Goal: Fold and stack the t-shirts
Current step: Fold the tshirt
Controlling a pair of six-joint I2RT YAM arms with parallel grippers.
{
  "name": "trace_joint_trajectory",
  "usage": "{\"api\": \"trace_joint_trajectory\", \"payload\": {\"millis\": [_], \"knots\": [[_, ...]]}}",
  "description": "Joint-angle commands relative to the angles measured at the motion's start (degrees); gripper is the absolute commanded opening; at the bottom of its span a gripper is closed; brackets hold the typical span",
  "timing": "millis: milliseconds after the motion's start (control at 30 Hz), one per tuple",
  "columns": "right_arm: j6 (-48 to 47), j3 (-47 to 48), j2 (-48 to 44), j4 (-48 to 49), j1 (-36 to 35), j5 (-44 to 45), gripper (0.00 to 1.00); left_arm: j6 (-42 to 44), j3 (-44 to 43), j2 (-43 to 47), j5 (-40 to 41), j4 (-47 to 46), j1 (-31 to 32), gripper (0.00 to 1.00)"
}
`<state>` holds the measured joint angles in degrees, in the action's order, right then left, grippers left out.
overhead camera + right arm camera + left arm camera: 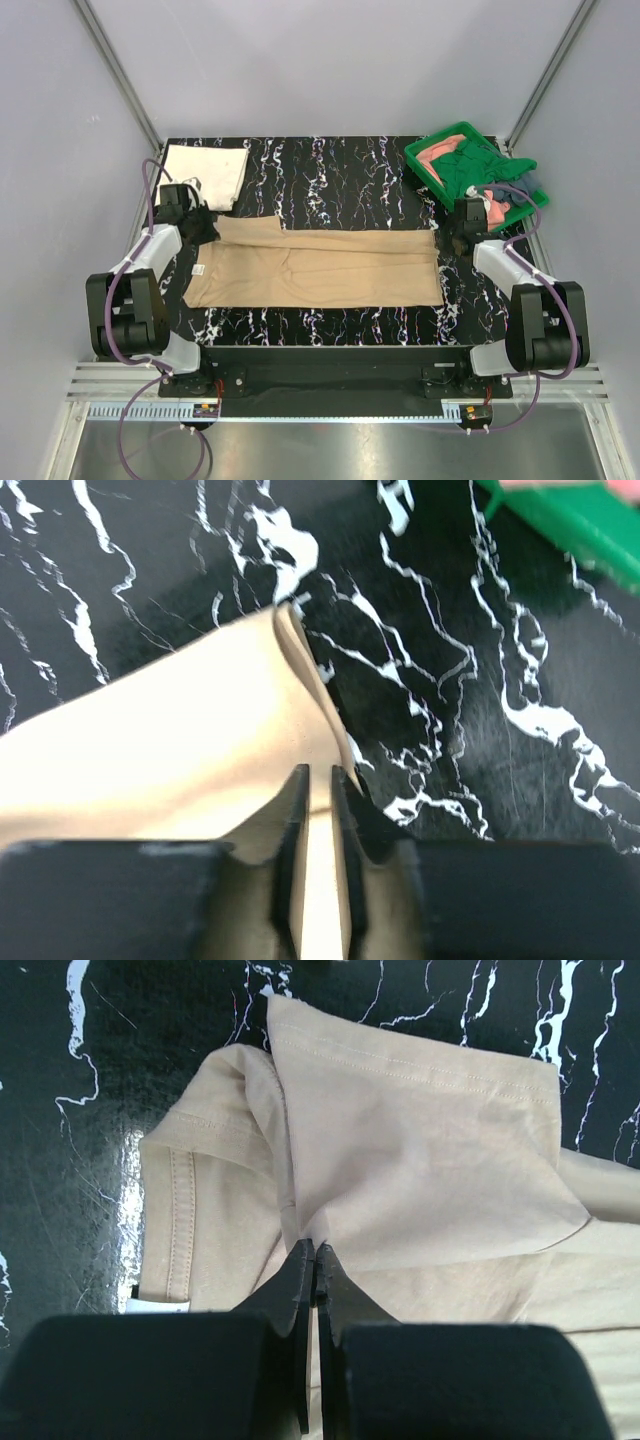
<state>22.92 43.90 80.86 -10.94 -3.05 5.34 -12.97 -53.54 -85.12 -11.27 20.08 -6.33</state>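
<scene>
Tan shirt (pixel 315 268): lies flat on the table as a long folded band, just short of the green tray (pixel 432 138).
Left gripper (pixel 315 1252): at the band's end farthest from the tray; jaws shut, pinching a ridge of cloth beside the sleeve.
Right gripper (pixel 320 780): at the end nearest the tray; jaws a sliver apart over the corner.
Handling: I judge the cloth light, limp and prone to sag; I would grip doubled corners.
</scene>
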Motion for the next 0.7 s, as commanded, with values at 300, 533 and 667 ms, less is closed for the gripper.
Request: {"api": "trace_joint_trajectory", "payload": {"millis": [300,533,667], "knots": [[8.1,3.38,-1.06,-7.08,-0.2,0.13,0.31,-0.48,1.59,3.03,-2.19,0.75,-0.26,0.02],[10.22,4.79,2.28,-6.2,-0.64,-6.66,0.29,-0.65,2.12,4.44,1.33,2.16,-0.18,0.12],[10.31,4.97,2.2,-6.55,-0.82,-6.93,0.28,-1.97,1.6,5.58,8.59,5.13,-0.18,0.13]]}}
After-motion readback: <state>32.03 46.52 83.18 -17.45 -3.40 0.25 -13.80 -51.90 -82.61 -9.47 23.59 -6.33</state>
